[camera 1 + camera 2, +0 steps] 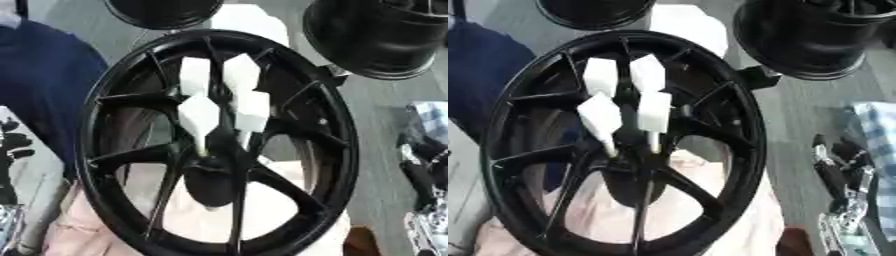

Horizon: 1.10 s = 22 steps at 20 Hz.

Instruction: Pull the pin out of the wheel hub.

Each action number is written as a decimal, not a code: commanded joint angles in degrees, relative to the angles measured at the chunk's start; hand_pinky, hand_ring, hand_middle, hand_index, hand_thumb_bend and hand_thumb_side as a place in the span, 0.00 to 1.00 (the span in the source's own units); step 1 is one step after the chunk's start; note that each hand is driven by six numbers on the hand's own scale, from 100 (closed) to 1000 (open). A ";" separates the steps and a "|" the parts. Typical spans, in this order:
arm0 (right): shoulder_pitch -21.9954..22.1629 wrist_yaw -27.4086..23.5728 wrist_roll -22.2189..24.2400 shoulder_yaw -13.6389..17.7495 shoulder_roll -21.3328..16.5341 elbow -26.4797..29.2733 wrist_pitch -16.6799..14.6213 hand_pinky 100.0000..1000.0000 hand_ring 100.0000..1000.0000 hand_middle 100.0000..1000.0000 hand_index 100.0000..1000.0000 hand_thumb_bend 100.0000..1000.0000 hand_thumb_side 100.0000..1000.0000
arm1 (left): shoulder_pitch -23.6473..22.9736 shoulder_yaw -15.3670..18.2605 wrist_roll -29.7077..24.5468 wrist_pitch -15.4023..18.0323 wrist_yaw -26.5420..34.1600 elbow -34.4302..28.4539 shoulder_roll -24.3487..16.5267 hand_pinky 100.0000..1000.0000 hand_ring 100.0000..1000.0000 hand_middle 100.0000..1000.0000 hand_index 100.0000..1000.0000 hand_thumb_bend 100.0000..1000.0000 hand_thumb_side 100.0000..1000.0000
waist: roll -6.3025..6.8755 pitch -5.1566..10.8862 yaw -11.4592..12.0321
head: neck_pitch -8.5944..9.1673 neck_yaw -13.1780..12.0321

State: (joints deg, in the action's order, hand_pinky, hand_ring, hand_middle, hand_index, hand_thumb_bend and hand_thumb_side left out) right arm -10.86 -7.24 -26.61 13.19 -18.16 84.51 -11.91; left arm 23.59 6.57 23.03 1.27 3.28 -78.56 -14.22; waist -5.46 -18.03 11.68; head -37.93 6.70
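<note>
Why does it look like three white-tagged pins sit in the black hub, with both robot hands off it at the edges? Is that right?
Not quite: four white-tagged pins sit in the black hub, not three; the right eye view shows them best. The rest holds: the left robot hand and the right robot hand are at the edges, off the hub.

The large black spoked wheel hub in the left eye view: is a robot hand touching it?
No, the large black spoked wheel hub stands untouched; the right hand shows apart at the right edge.
</note>
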 commanded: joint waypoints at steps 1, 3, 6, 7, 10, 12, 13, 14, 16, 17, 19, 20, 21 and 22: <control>1.14 2.37 2.15 -0.03 -6.02 5.75 2.03 0.66 0.72 0.57 0.69 0.37 0.12 | 0.06 0.48 0.25 -0.02 -0.10 -1.67 -2.13 0.49 0.52 0.41 0.63 0.00 0.85 | 0.02 0.83 -0.22 | -0.41 0.27; 2.47 2.82 3.11 -0.62 -8.32 8.81 3.04 0.67 0.72 0.58 0.69 0.39 0.10 | -0.14 0.49 0.29 -0.08 -0.19 -1.78 -2.44 0.49 0.52 0.41 0.63 0.00 0.85 | -0.43 0.95 -0.38 | -0.61 0.14; 4.59 5.15 5.61 -2.11 -12.60 13.38 3.22 0.68 0.72 0.58 0.70 0.41 0.09 | -0.45 0.53 0.35 -0.13 -0.42 -1.90 -3.09 0.49 0.52 0.41 0.63 0.00 0.85 | -1.27 1.19 -0.54 | -0.78 -0.16; 5.16 6.05 6.52 -2.36 -14.10 14.90 3.41 0.69 0.72 0.58 0.70 0.42 0.09 | -0.50 0.53 0.36 -0.15 -0.48 -1.93 -3.22 0.49 0.52 0.41 0.63 0.00 0.85 | -1.44 1.23 -0.56 | -0.73 -0.24; 6.44 8.84 9.33 -2.49 -18.66 19.48 4.42 0.70 0.72 0.59 0.70 0.43 0.08 | -0.59 0.56 0.40 -0.19 -0.60 -2.00 -3.49 0.49 0.52 0.41 0.63 0.00 0.85 | -1.72 1.21 -0.61 | -0.46 -0.46; 7.45 9.25 10.48 -1.65 -21.86 22.68 6.09 0.70 0.72 0.59 0.70 0.43 0.08 | -0.59 0.61 0.44 -0.20 -0.57 -2.03 -3.38 0.49 0.52 0.41 0.63 0.00 0.85 | -1.53 1.12 -0.68 | -0.35 -0.49; 7.94 8.67 10.53 -1.26 -23.48 24.16 7.04 0.70 0.72 0.59 0.70 0.43 0.08 | -0.58 0.63 0.46 -0.20 -0.54 -2.04 -3.30 0.49 0.52 0.41 0.63 0.00 0.85 | -1.41 1.08 -0.70 | -0.32 -0.49; 8.25 7.86 10.39 -0.94 -25.06 25.17 8.02 0.70 0.72 0.59 0.70 0.43 0.08 | -0.58 0.65 0.48 -0.20 -0.51 -2.04 -3.22 0.49 0.52 0.41 0.63 0.00 0.85 | -1.30 1.06 -0.73 | -0.29 -0.48; 7.95 7.02 10.66 -1.44 -27.52 27.11 8.99 0.75 0.73 0.61 0.72 0.50 0.12 | -0.54 0.49 0.36 -0.10 -0.69 -2.33 -3.75 0.49 0.52 0.41 0.63 0.00 0.85 | -2.00 0.69 -0.34 | 0.86 -0.15; 7.89 7.48 11.32 -2.52 -28.92 28.41 8.54 0.76 0.73 0.61 0.73 0.50 0.13 | -0.53 0.43 0.28 -0.10 -0.87 -2.56 -4.27 0.49 0.52 0.41 0.63 0.00 0.85 | -2.57 0.47 -0.11 | 1.40 -0.07; 7.35 8.97 12.95 -5.17 -31.81 29.68 7.11 0.77 0.73 0.62 0.73 0.50 0.15 | -0.61 0.46 0.21 -0.19 -1.09 -2.87 -4.88 0.49 0.52 0.41 0.63 0.00 0.85 | -3.10 0.16 -0.04 | 2.04 -0.09; 6.57 9.83 13.83 -6.61 -33.29 29.89 6.67 0.78 0.73 0.62 0.73 0.50 0.16 | -0.67 0.50 0.20 -0.24 -1.16 -3.00 -5.07 0.49 0.52 0.41 0.63 0.00 0.85 | -3.23 0.04 -0.09 | 2.26 -0.16; 5.55 10.65 14.67 -7.92 -34.67 29.99 6.60 0.78 0.73 0.62 0.73 0.49 0.17 | -0.69 0.53 0.21 -0.27 -1.22 -3.11 -5.21 0.49 0.52 0.41 0.63 0.00 0.85 | -3.32 -0.07 -0.12 | 2.47 -0.18; 4.44 11.48 15.50 -9.03 -36.03 30.04 6.77 0.79 0.73 0.62 0.73 0.49 0.17 | -0.69 0.56 0.21 -0.31 -1.26 -3.21 -5.29 0.49 0.52 0.41 0.63 0.00 0.85 | -3.37 -0.18 -0.11 | 2.67 -0.20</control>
State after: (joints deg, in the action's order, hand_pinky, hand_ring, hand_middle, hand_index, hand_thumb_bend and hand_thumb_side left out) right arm -5.90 3.06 -12.05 4.91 -50.44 113.26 -4.94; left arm 22.54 6.81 23.30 0.99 2.42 -80.53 -17.82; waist -9.09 -19.01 11.67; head -36.15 6.46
